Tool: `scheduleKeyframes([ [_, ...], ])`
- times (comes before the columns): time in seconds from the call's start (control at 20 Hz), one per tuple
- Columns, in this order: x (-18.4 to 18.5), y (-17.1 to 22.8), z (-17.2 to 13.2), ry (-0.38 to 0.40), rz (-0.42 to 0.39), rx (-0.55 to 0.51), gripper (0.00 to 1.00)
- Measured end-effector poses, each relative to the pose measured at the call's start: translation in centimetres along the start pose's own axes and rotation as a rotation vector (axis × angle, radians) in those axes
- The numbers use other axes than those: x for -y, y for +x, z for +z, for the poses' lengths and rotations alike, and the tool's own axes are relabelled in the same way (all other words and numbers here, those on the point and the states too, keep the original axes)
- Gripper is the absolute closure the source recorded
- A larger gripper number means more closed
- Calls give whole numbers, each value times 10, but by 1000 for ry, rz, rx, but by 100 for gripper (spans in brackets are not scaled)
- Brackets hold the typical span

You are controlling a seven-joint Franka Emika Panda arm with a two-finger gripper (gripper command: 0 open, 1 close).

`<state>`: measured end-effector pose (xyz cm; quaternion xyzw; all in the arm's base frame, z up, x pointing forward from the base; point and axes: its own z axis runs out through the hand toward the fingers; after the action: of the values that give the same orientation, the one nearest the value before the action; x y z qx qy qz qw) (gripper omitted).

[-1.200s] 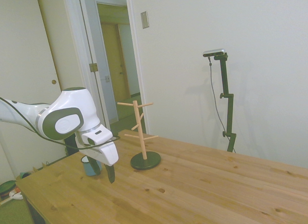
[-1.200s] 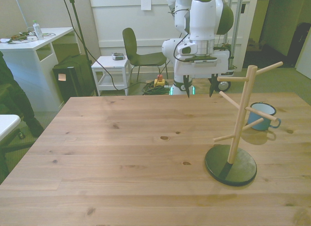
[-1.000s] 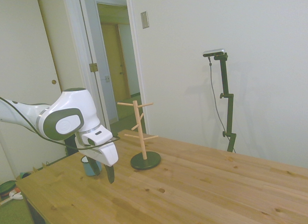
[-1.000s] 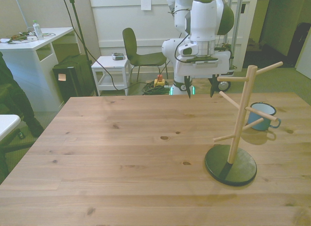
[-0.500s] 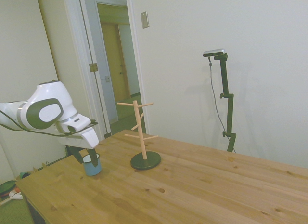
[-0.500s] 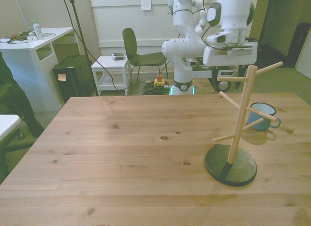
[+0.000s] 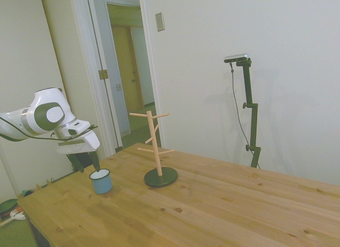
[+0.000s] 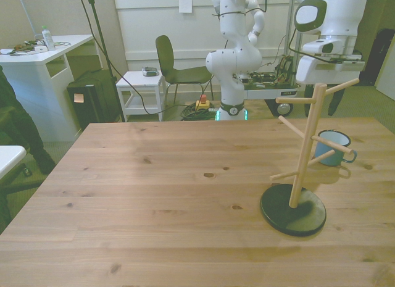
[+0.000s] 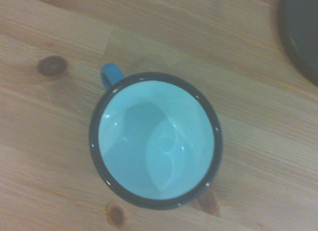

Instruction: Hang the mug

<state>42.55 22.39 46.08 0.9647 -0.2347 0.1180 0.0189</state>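
Note:
The light-blue mug [image 7: 101, 181] stands upright on the wooden table [image 7: 212, 204], near the edge, at the front view's right [image 8: 333, 149], with its handle pointing to the front view's right. The wrist view looks straight down into the mug [image 9: 155, 139], showing its pale inside and dark rim. My gripper [image 7: 87, 166] hangs open just above and slightly behind the mug, holding nothing. In the front view the gripper [image 8: 325, 111] is partly hidden behind the wooden peg stand [image 8: 303, 154]. The stand [image 7: 155, 146] rises from a dark round base [image 7: 160, 177] beside the mug.
The stand's pegs stick out in several directions. A corner of the dark base [image 9: 304, 32] shows in the wrist view. Behind the table are a chair [image 8: 179, 68], a white desk [image 8: 43, 65] and a person's dark sleeve [image 8: 12, 120].
The arm has swung from the table's back middle toward the front view's right and now hangs over the mug. The fingers have stayed open. Mug and stand have not moved.

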Motion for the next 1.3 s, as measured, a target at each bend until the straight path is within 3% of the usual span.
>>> scheduleKeyframes([
  [0.7,62,-24,48,-36,-94,33,0],
  [0.95,72,-21,49,-29,-97,32,0],
  [1.0,73,-21,50,-30,-97,32,100],
  [1.3,76,-19,61,-45,-102,35,100],
])
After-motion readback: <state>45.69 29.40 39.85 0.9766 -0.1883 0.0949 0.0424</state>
